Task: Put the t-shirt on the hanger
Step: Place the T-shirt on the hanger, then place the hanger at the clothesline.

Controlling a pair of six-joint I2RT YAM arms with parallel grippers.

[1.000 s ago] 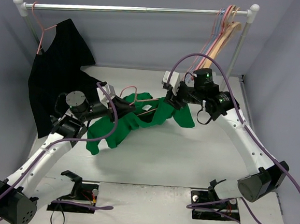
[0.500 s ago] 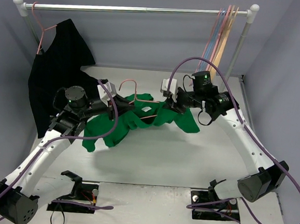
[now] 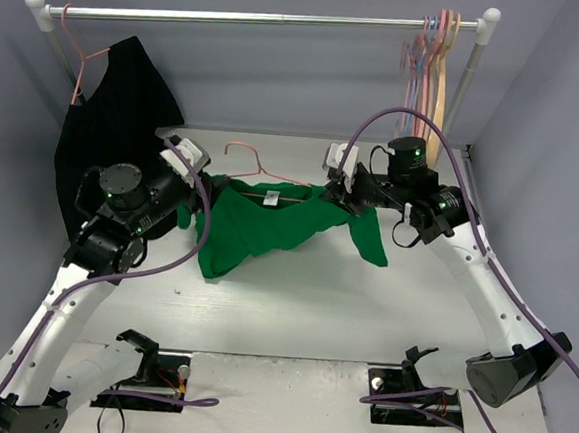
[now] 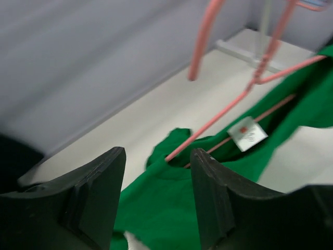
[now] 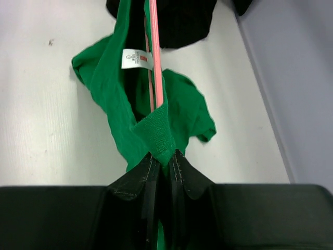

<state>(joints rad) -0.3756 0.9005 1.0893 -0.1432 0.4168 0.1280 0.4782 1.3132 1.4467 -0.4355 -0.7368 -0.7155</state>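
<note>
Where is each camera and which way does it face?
Top external: overhead behind the robot, looking down at the table; both arms show.
Left wrist: on left arm, facing the thin salmon-pink hanger past its open end effector.
Right wrist: on right arm, facing its end effector shut on the bright green cloth t-shirt.
Both wrist views share the white neck label.

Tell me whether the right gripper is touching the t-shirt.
Touching. The right wrist view shows the right gripper pinching a fold of the t-shirt.
</note>
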